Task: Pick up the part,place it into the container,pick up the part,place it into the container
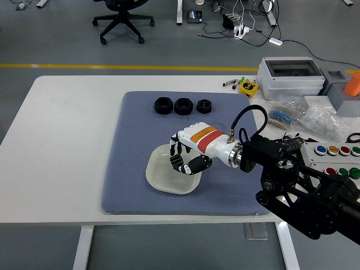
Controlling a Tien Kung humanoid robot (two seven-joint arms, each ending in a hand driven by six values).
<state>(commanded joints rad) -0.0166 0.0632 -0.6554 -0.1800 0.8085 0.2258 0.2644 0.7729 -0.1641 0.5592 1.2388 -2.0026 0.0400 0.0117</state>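
A pale square plate [159, 181], the container, lies on the blue-grey mat [132, 149]. My right hand [183, 160], white with an orange and red band, hovers over the plate's right half. Its fingers are curled around a small dark gear-like part that shows at their tips. Three black nut-shaped parts [183, 106] stand in a row at the mat's far edge, apart from the hand. The left arm does not show.
Right of the mat are a grey lidded box [289, 76], a yellow tape measure [248, 87], bags of small parts [284, 115] and a panel of coloured buttons [337, 152]. An orange object [353, 83] stands at the far right edge.
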